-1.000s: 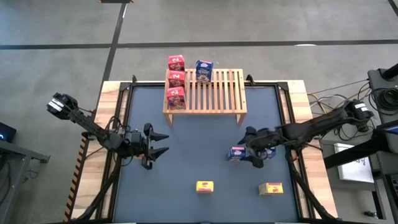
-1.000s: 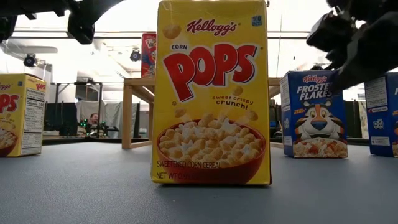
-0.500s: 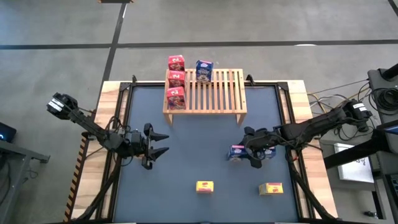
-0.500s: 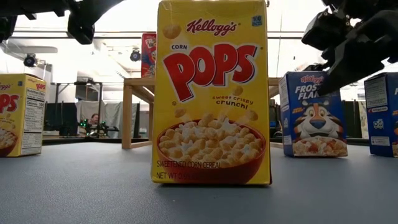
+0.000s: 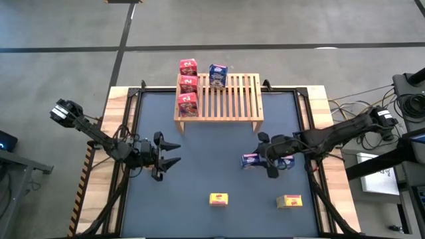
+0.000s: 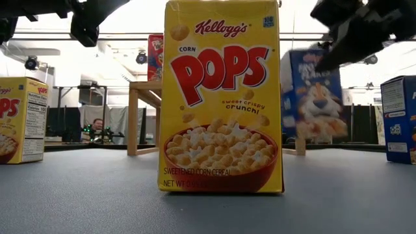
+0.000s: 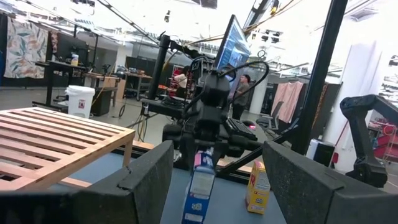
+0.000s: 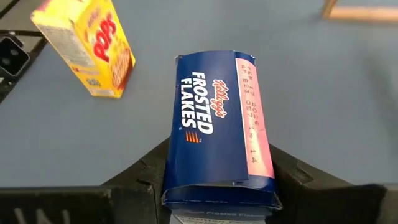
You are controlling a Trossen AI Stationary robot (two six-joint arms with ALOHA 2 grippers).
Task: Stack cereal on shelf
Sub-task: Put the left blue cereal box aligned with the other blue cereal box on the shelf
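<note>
Yellow box (image 5: 218,198) lower centre, another (image 5: 289,201) lower right | right pincer (image 5: 260,159) clamped on blue box (image 5: 251,160), lifted off tabletop (image 5: 212,153) | left pincer (image 5: 174,154) spread apart, holding nothing

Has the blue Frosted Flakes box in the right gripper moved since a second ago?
Yes. The blue Frosted Flakes box is lifted off the table, nearer the yellow Corn Pops box.

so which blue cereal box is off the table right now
The blue Frosted Flakes box gripped by the right gripper, lifted clear in the low view; the other blue box there stands on the tabletop.

Blue cereal box (image 6: 311,97) — blurred in the low view; another blue box (image 6: 400,120) — cut off at the edge.
</note>
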